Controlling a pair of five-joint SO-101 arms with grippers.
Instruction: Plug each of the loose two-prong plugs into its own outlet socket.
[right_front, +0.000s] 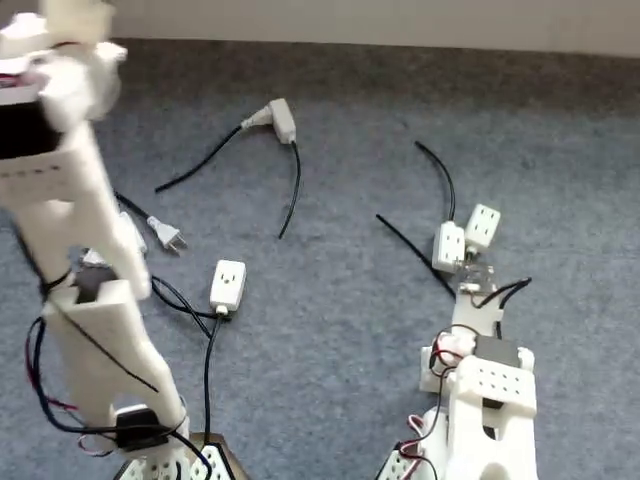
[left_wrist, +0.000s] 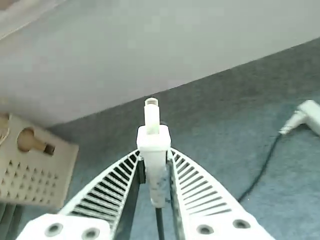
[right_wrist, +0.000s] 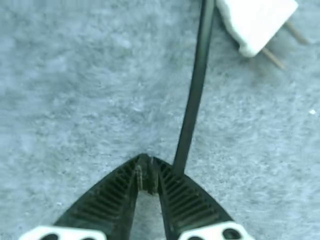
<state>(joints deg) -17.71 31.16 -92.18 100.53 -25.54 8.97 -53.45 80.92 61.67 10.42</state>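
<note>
My left gripper (left_wrist: 155, 165) is shut on a white two-prong plug (left_wrist: 152, 142). It holds the plug off the carpet with the prongs toward the far wall, and the cord hangs down between the fingers. A second plug (right_front: 167, 235) lies on the carpet beside the left arm (right_front: 70, 200). A white outlet socket (right_front: 228, 283) lies close to it. My right gripper (right_wrist: 147, 172) is shut and empty low over the carpet, with a black cord (right_wrist: 192, 100) along one finger. Just past it lies a white plug (right_wrist: 255, 22) with two bare prongs. In the high view, two white pieces (right_front: 449, 245) (right_front: 483, 226) sit ahead of the right gripper (right_front: 468, 272).
Another white plug piece (right_front: 275, 118) with two black cords lies at the far middle, also seen as a white plug piece (left_wrist: 305, 115). Loose black cords (right_front: 415, 250) cross the carpet on the right. A beige perforated box (left_wrist: 30, 170) stands by the wall.
</note>
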